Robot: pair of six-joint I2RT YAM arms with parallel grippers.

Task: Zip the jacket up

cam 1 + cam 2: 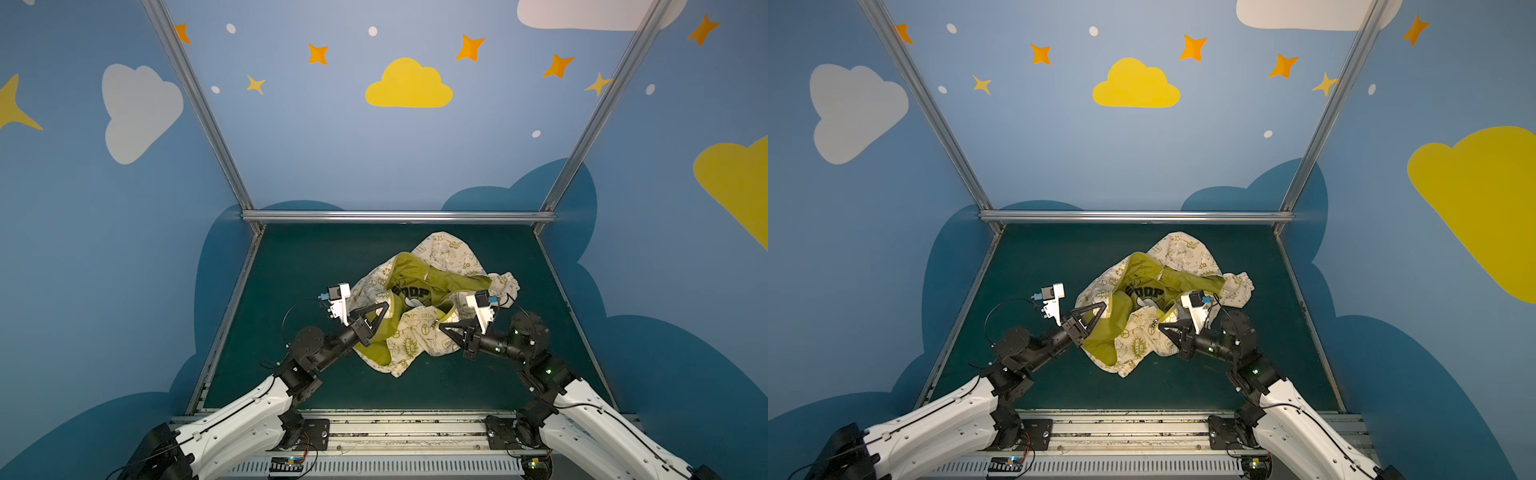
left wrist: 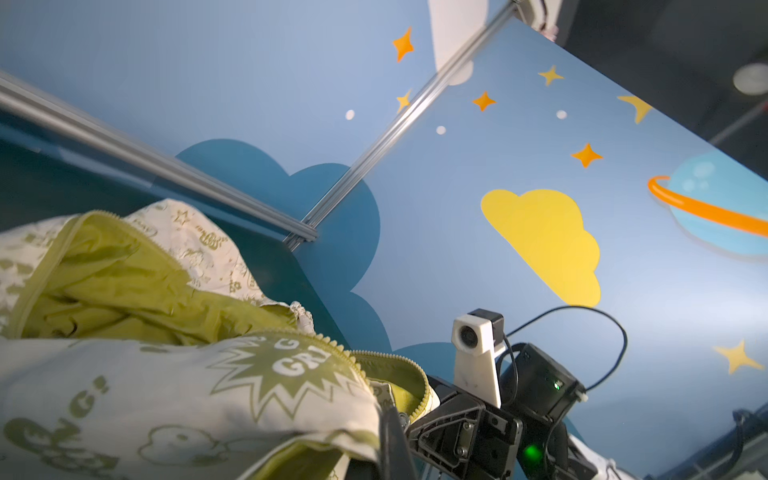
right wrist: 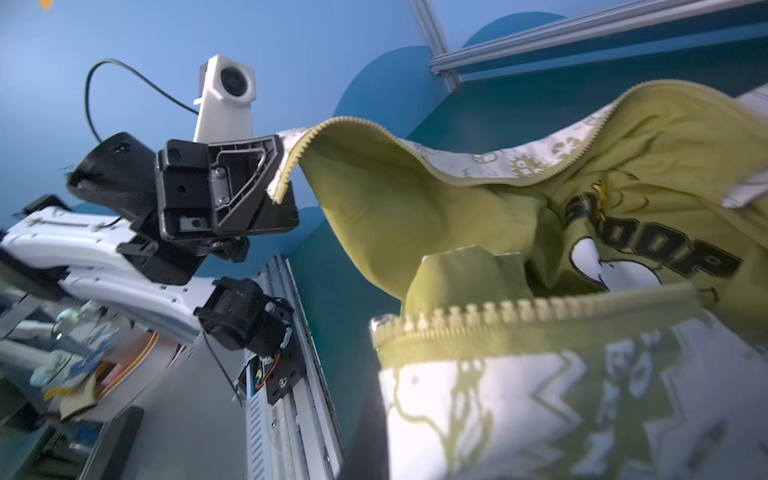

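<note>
Both top views: high above the near edge, facing down and toward the back wall (image 1: 395, 158), whole worktop (image 1: 291, 266) in frame, nearly identical. My left wrist camera (image 3: 226, 91): pressed close to the jacket (image 2: 124, 374), facing across to my right hand (image 2: 415, 422). My right wrist camera (image 2: 473, 336): equally close, low, facing my left hand (image 3: 276, 166). Both wrist views share the jacket.

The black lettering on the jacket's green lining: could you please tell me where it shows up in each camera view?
Top view: the lettering sits on the jacket, roughly between the left gripper and right gripper.
Top view: lettering likewise between the grippers.
Left wrist: not visible; only lining folds and the printed white outside show.
Right wrist: on the lining, beyond the near zipper teeth.
Shared landmark: the metal rail behind the jacket, in all four views.
</note>
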